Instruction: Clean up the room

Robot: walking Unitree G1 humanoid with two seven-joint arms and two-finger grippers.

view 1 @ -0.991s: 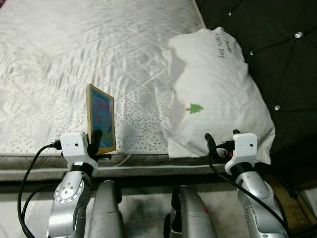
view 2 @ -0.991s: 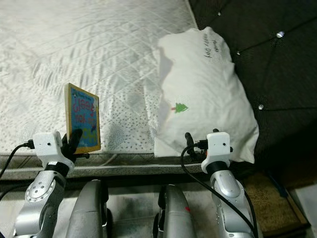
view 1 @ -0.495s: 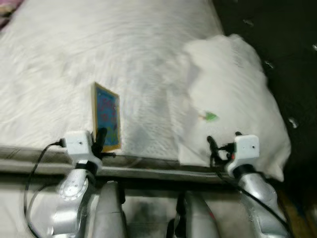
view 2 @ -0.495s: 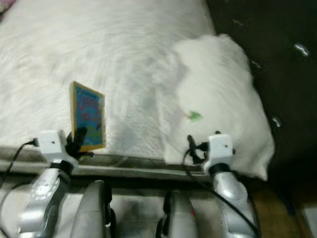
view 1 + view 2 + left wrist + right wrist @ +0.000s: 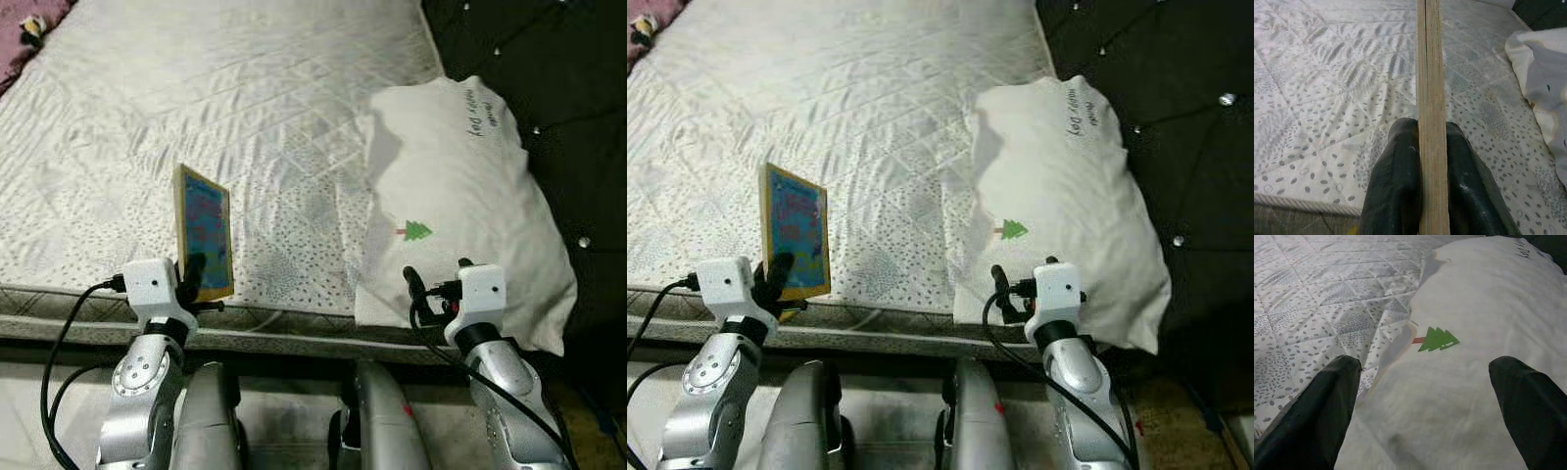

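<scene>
Left gripper (image 5: pixel 1431 161): fingers clamped on the lower edge of a picture book (image 5: pixel 204 231), held upright over the mattress (image 5: pixel 245 108) edge.
Book handling: likely stiff, thin and light; an edge pinch may let it pivot.
Right gripper (image 5: pixel 1425 396): spread wide, empty, at the pillow (image 5: pixel 460 196).
Pillow: probably soft; grab a corner.

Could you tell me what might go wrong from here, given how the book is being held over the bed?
The left gripper pinches the book only at its bottom edge, standing upright above the mattress edge; it could pivot or slip out and drop toward the floor. The right gripper, open, hangs close to the pillow, which overhangs the bed's corner; a nudge could push it off.
</scene>
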